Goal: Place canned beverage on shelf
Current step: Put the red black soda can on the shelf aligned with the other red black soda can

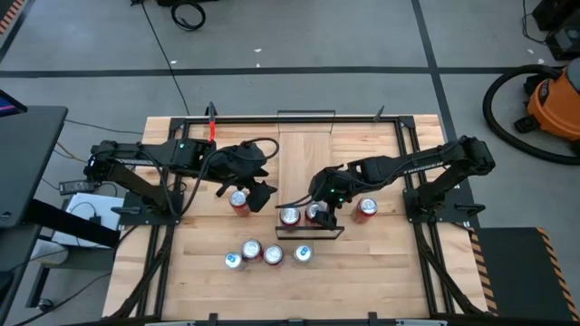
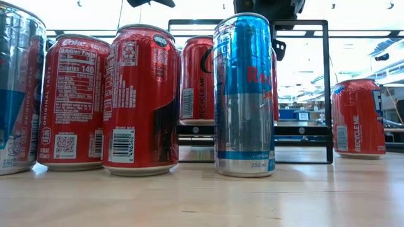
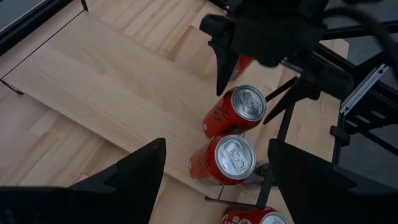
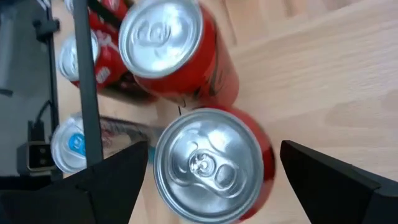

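Right gripper [image 1: 319, 215], fingers spread around a red can [image 4: 208, 165] on the shelf [image 1: 306, 177], should next lift clear; left gripper [image 1: 256, 192] waits spread.

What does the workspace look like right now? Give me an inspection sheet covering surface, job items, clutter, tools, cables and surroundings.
Surface: wooden plank tabletop, with a paler board down its middle.
Job's things: shelf with black wire rails holds two red cans. One red can stands near the left arm, another right of the shelf, and four cans, red and blue-silver, are grouped at the front.
Clutter: nothing seen.
Grippers: right tool open, astride the second can on the shelf. Left tool open, looking toward the shelf cans.
Cables: black cable on the floor behind the table.
Surroundings: orange vacuum at the far right; grey floor.
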Available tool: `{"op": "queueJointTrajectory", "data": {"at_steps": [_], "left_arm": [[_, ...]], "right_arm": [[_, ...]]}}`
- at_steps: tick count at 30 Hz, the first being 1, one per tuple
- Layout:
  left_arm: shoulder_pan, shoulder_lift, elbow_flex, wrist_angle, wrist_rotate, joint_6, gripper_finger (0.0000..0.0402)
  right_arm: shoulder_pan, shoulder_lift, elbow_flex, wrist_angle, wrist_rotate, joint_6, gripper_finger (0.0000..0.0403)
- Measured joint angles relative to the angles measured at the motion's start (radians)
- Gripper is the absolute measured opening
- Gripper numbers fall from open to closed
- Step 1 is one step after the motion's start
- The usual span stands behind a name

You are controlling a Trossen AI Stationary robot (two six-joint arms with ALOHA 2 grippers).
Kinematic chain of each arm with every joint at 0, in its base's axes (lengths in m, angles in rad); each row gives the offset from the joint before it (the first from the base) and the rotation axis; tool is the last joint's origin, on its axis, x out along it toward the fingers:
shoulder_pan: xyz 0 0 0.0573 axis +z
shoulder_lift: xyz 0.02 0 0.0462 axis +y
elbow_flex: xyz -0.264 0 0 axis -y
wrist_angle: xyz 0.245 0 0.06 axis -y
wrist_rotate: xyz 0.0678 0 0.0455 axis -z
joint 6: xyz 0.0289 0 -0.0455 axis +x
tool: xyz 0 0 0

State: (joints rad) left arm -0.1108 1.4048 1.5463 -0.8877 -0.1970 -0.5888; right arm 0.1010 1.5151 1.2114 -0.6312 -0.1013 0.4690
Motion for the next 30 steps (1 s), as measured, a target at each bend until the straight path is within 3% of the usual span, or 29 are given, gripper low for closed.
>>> {"op": "queueJointTrajectory", "data": {"at_steps": [4, 13, 30], "left_arm": [[0.000, 0.000, 0.000, 0.000, 0.000, 0.000, 0.0292], [0.000, 0.000, 0.000, 0.000, 0.000, 0.000, 0.0292], [0.000, 0.000, 0.000, 0.005, 0.000, 0.000, 0.0292]], "right_arm": [[-0.027, -0.039, 0.000, 0.000, 0.009, 0.000, 0.0376], [-0.121, -0.079, -0.005, -0.045, 0.137, -0.045, 0.0375], [-0.154, -0.021, -0.120, 0.030, 0.026, -0.142, 0.0375]]}}
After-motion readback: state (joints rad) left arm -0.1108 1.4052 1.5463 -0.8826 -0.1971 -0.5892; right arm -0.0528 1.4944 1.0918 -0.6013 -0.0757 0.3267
